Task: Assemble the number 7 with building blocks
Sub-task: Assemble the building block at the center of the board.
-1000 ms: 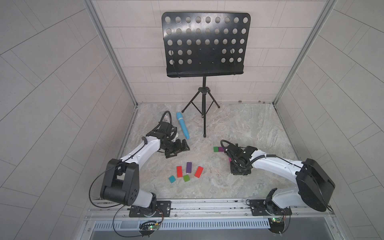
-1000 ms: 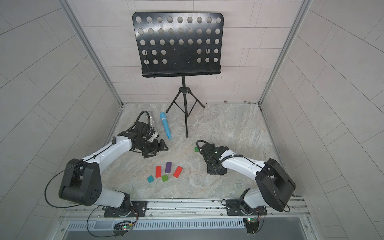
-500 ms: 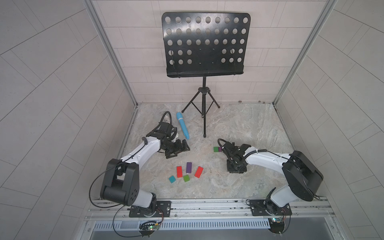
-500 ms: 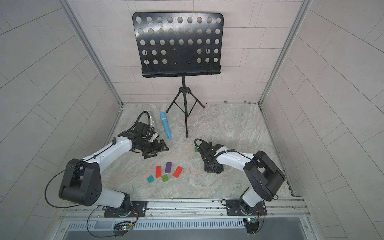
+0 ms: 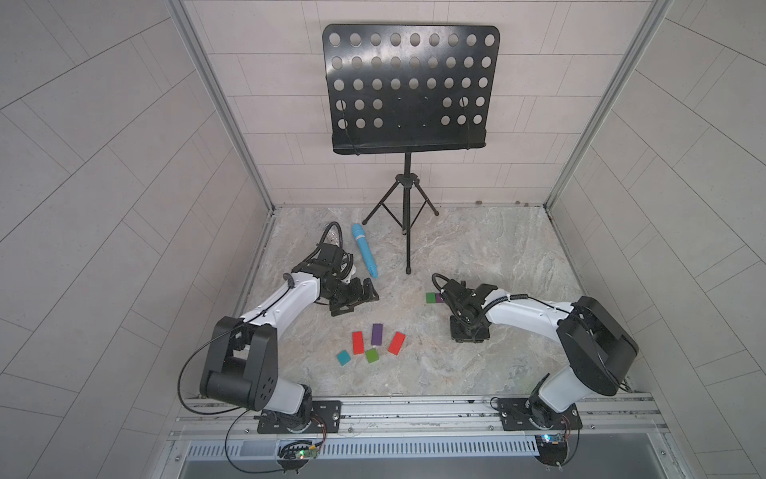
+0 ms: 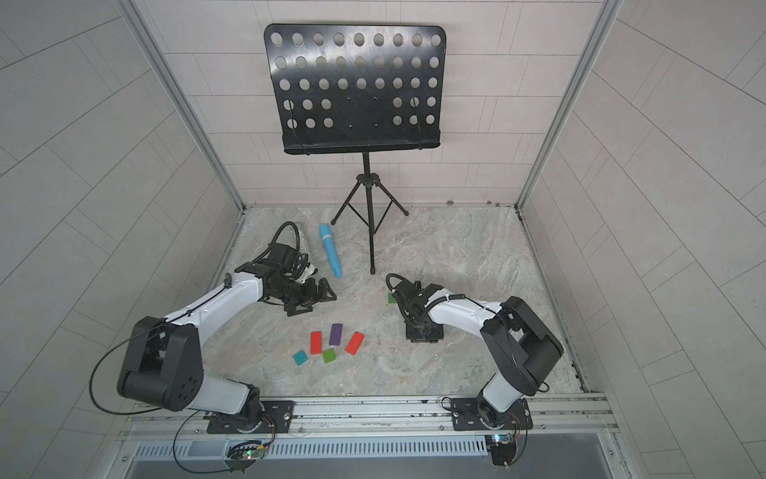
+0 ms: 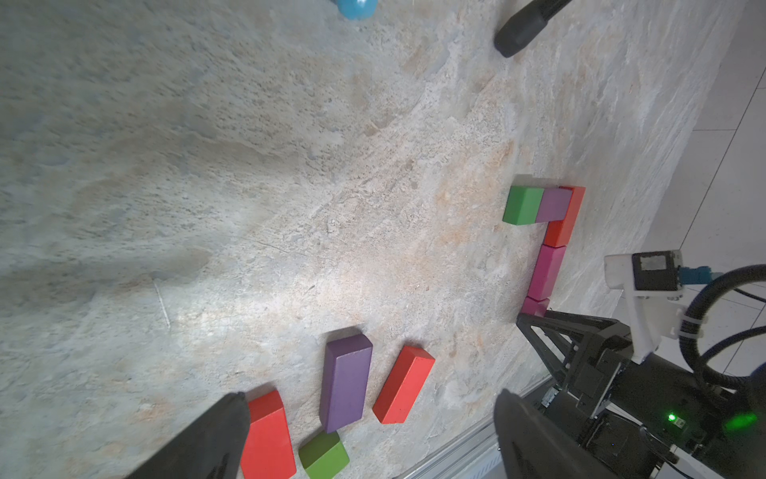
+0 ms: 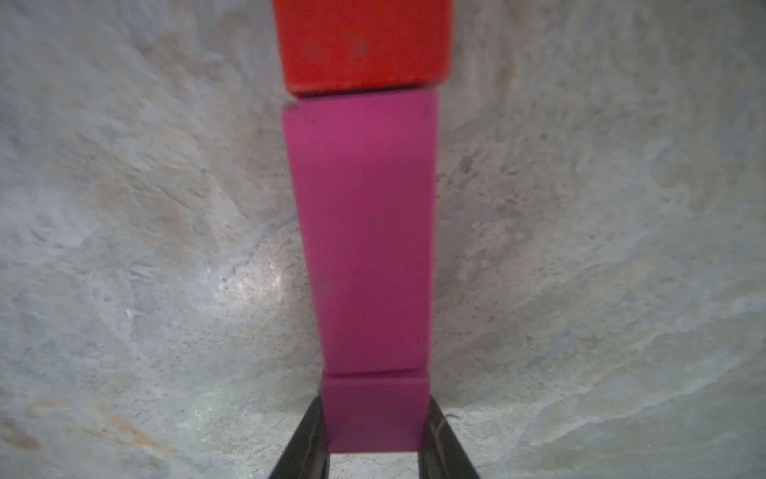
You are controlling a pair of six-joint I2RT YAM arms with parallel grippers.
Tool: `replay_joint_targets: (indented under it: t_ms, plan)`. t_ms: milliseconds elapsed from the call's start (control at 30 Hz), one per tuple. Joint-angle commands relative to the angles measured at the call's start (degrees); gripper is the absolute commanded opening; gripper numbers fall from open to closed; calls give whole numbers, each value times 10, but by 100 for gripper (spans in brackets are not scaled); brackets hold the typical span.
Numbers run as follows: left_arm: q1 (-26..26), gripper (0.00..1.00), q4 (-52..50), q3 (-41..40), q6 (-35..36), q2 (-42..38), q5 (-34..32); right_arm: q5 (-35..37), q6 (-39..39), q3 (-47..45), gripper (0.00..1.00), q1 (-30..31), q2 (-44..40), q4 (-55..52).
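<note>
- Now, closest to the rail, five spare building blocks lie loose. They are a red bar [image 5: 357, 342], a tilted red bar [image 5: 396, 343], one purple bar [image 5: 376, 334], one green square [image 5: 372, 355] and one teal square [image 5: 343, 357]. An arm swept low through them would scatter your stock.
- Just behind them, your right gripper [image 5: 467, 331] points straight down. It pinches the small magenta block [image 8: 375, 414] at the foot of the stem, which butts against the long magenta bar [image 8: 364, 232].
- Letting go is the risk (my judgement). If a finger drags as it opens or lifts, the foot twists and shoves the magenta bar and the red stem block [image 8: 360, 41] out of line.
- Across the floor, your left gripper [image 5: 354, 299] hangs spread wide, holding nothing, well apart from the figure.
- Beyond the right gripper, the top bar is one green top square [image 7: 523, 205] touching one purple top square [image 7: 553, 204]. A nudge to the stem would open that corner.
- Count: ten blocks, five placed and five spare, and two grippers. Farthest off are one blue microphone [image 5: 364, 255] and one music stand [image 5: 408, 89].
</note>
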Motion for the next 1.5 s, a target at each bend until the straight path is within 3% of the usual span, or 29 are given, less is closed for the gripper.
replay_joint_targets:
  t_ms: [0, 1467]
  plan:
    - [-3, 100, 0, -4, 3, -12, 2, 9, -1, -7, 26, -2, 15, 1]
    - [-3, 100, 5, -4, 0, -11, 5, 19, -21, 13, 28, -16, 36, -20]
